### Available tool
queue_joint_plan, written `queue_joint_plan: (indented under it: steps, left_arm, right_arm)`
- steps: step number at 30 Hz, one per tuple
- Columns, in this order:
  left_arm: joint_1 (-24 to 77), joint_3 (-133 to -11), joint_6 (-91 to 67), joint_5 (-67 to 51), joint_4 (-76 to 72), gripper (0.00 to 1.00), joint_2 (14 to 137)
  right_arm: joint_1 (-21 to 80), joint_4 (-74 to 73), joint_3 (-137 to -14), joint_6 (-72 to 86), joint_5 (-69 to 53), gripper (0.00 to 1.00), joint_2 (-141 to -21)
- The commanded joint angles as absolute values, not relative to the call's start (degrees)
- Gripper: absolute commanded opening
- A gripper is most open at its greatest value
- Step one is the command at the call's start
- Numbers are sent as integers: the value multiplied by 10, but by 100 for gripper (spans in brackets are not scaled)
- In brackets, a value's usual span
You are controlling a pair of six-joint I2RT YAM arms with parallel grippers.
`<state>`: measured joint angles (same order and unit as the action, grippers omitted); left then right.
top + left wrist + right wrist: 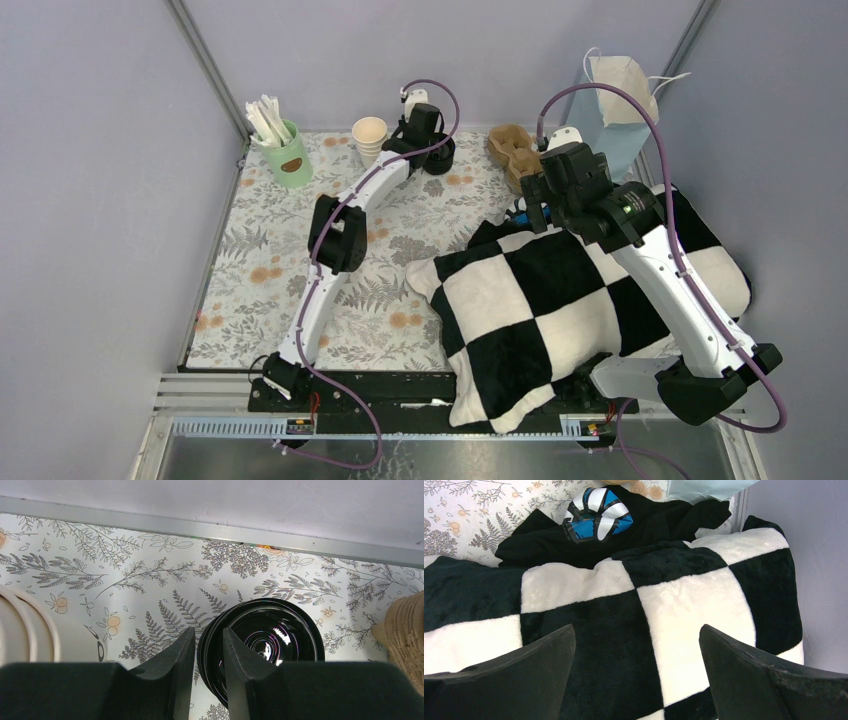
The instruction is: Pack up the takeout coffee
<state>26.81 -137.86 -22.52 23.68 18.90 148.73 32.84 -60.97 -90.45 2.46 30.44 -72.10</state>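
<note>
The left gripper (pixel 207 647), nearer, holds its fingers narrowly apart astride the left rim of the stacked round black plastic lids (pixel 270 645); whether it pinches, I cannot tell. The cream paper cup with dark print (pixel 75 637) sits at frame left. The right gripper (pixel 636 675) gapes wide.

right hand (pixel 636 628): fingers spread wide | below: checkered blanket (pixel 694 605) | beyond: blue-white striped object (pixel 599 512)

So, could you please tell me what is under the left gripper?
A stack of black lids sits on the floral cloth under the left gripper, whose fingers straddle its rim. The fingers hide the stack's near edge, so whether they grip it cannot be told.
</note>
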Motion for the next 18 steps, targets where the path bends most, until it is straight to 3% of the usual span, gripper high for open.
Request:
queue_joint_plan:
  steps: [1,10,18]
  left_arm:
    - [264,-1396,-231,227,181,30,1477]
    - [263,-1397,-236,215,185,33,1481]
    - [263,-1400,-236,217,185,23,1478]
  right_arm:
    - [326,-600,-909,28,302,100,-718]
    - [325,-600,-909,29,300,100,-718]
    - [325,-600,-909,29,302,100,-717]
